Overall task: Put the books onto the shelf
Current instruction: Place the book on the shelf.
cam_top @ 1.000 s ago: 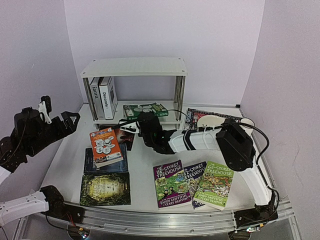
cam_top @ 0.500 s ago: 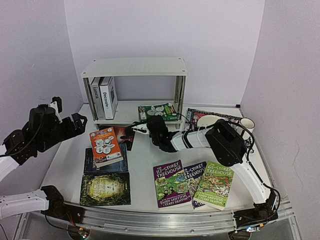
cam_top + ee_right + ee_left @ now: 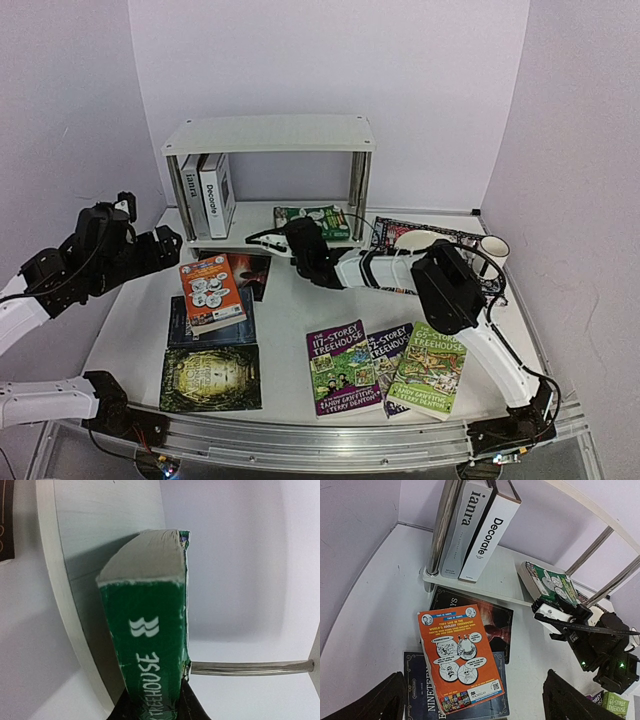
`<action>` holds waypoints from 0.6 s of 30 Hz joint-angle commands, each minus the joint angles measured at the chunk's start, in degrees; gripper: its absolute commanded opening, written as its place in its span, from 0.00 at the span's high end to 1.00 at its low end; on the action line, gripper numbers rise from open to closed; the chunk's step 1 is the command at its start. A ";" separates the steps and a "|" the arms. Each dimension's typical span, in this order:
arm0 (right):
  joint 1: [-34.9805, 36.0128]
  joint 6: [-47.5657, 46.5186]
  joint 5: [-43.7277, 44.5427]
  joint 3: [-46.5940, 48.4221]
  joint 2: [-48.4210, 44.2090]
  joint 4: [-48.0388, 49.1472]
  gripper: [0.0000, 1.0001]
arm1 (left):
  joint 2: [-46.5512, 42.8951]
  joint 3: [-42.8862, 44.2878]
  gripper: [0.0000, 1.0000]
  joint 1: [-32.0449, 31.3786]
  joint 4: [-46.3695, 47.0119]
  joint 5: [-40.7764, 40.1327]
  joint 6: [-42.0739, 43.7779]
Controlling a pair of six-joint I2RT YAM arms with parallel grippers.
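On shelf (image 3: 265, 133): two white books (image 3: 207, 193) | right gripper (image 3: 290, 232) pinching green book (image 3: 312, 217) at lower board | left gripper (image 3: 168, 246) spread, empty | other books (image 3: 343, 365) unshelved

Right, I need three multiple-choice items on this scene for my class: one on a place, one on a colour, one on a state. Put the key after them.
1. Where on the shelf do the two white hardbacks stand?
A. Top board
B. Lower board, left end
C. Lower board, right end

2. What colour is the book that the right tool holds?
A. Orange
B. Purple
C. Green

3. How is the left tool?
A. Open, holding nothing
B. Shut on a book
C. Shut and empty

Key:
1 B: they stand upright beside the left posts, under the top board.
2 C: its green spine shows in the right wrist view.
3 A: its fingers stand wide apart, gripping nothing.
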 commanded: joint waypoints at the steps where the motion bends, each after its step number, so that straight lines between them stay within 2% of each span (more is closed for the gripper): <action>1: -0.64 2.16 1.07 6.50 4.26 -1.82 1.00 | 0.59 3.42 0.04 0.05 0.11 -1.16 1.27; 18: -3.33 4.07 1.62 20.02 10.89 -7.74 1.00 | 1.54 3.18 0.04 0.09 0.14 -1.31 1.01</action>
